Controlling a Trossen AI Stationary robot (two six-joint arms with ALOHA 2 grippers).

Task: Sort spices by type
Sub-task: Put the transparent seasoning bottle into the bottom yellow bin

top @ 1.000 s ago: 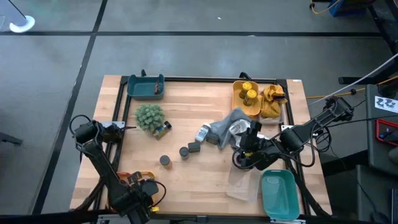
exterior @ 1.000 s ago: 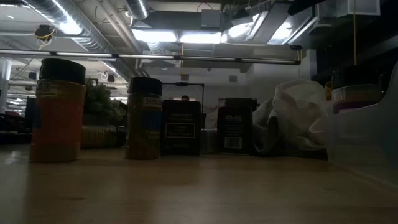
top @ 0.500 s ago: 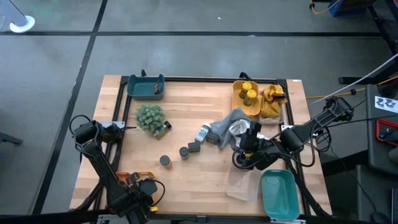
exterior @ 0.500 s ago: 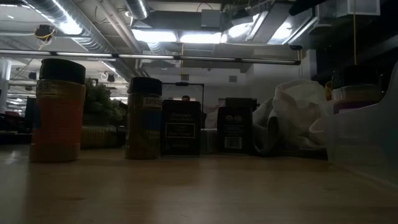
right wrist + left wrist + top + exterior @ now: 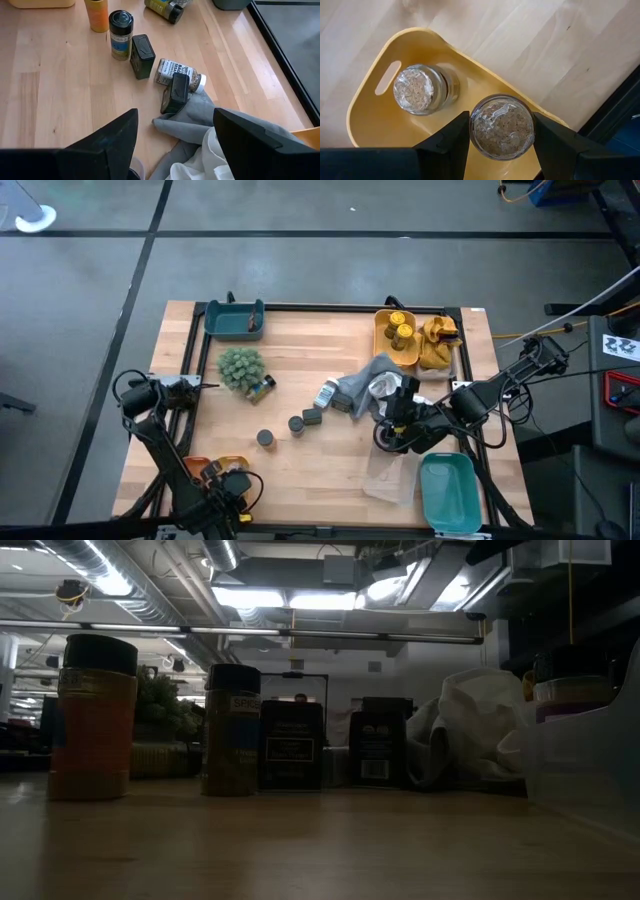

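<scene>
My left gripper [image 5: 228,480] hangs over a yellow tray [image 5: 442,52] at the table's near left, shut on a clear spice jar [image 5: 502,127]. A second clear jar [image 5: 420,90] stands in that tray. My right gripper [image 5: 398,412] [image 5: 175,117] is open above the grey cloth [image 5: 200,120], touching nothing. On the bare wood stand an orange jar [image 5: 97,14], a black-lidded jar [image 5: 120,36] and a dark tin [image 5: 142,62]. A labelled jar [image 5: 176,70] lies on its side. Another dark tin [image 5: 175,94] leans on the cloth's edge. My left gripper pinches the clear jar by its round wall [image 5: 475,132] between the two fingers, one on each side. The fingers come from above, pointing steeply down. The jar is upright over the tray's near part; whether its base rests on the tray I cannot tell.
A second yellow tray [image 5: 395,335] with yellow-lidded jars and a yellow cloth [image 5: 438,340] sit far right. Teal bins stand far left [image 5: 235,318] and near right [image 5: 448,490]. A green plant ball [image 5: 240,367] with a jar [image 5: 262,388] beside it lies left of centre.
My left arm has leaned slightly toward the table's near edge over the near-left tray. Everything else has kept still.
</scene>
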